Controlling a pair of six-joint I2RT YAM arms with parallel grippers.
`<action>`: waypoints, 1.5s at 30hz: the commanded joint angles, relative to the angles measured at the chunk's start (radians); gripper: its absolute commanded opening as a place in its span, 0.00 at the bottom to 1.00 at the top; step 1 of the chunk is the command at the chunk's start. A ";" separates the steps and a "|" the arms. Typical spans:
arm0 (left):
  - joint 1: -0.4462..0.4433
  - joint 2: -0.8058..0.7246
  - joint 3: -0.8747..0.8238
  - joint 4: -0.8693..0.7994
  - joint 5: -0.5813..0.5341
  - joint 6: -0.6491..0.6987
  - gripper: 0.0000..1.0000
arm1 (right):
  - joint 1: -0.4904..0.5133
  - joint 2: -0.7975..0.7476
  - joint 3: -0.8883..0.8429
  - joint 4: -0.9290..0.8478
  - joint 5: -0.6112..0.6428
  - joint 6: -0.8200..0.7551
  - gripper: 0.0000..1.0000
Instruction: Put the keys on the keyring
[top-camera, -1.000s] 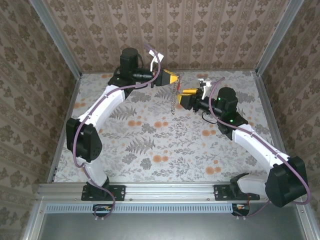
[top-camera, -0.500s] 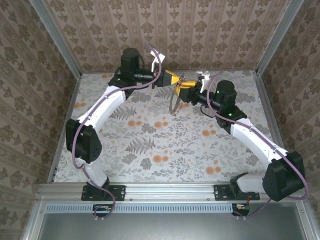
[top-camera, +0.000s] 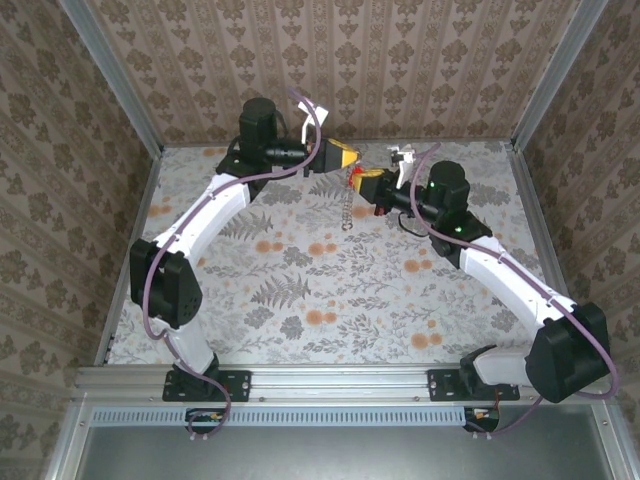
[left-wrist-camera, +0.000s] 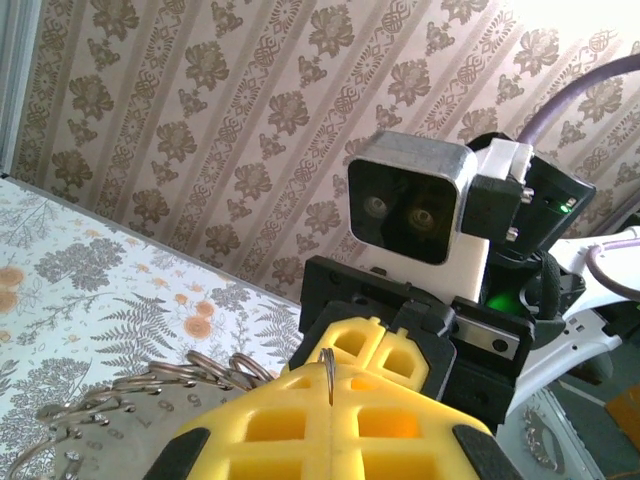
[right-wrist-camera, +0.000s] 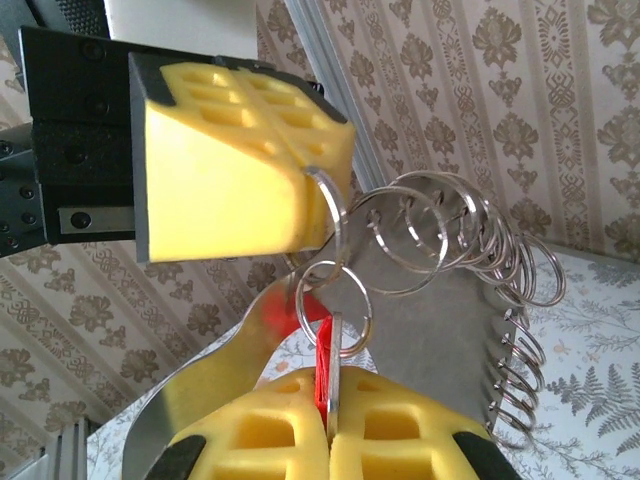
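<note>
Left tool (top-camera: 348, 159) pinches the one keyring (top-camera: 346, 205) (flat ring-edged metal plate dangling over the worktop (top-camera: 300, 290)); right tool (top-camera: 362, 181) clamps the single red key (right-wrist-camera: 322, 352).

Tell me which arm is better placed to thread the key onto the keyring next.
Right, probably: the right gripper is shut on the red key just below the keyring, which the left gripper pinches and holds up.

The left gripper (top-camera: 350, 158) and the right gripper (top-camera: 357, 180) are seen almost tip to tip above the far middle of the floral table (top-camera: 300, 290), both closed. A red-headed key (top-camera: 356, 172) is pinched at the right gripper's tips. The keyring (top-camera: 347, 208) is seen dangling as a flat metal plate edged with small rings below the meeting point.
</note>
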 joint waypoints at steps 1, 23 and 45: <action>-0.007 -0.067 -0.020 0.105 -0.030 -0.045 0.00 | 0.022 -0.011 0.017 -0.026 -0.034 -0.002 0.00; -0.022 -0.099 -0.169 0.343 -0.163 -0.210 0.00 | 0.015 0.017 -0.005 0.057 -0.018 0.166 0.37; 0.005 -0.051 -0.293 0.744 -0.318 -0.591 0.00 | -0.103 0.022 0.047 0.336 0.024 0.602 0.41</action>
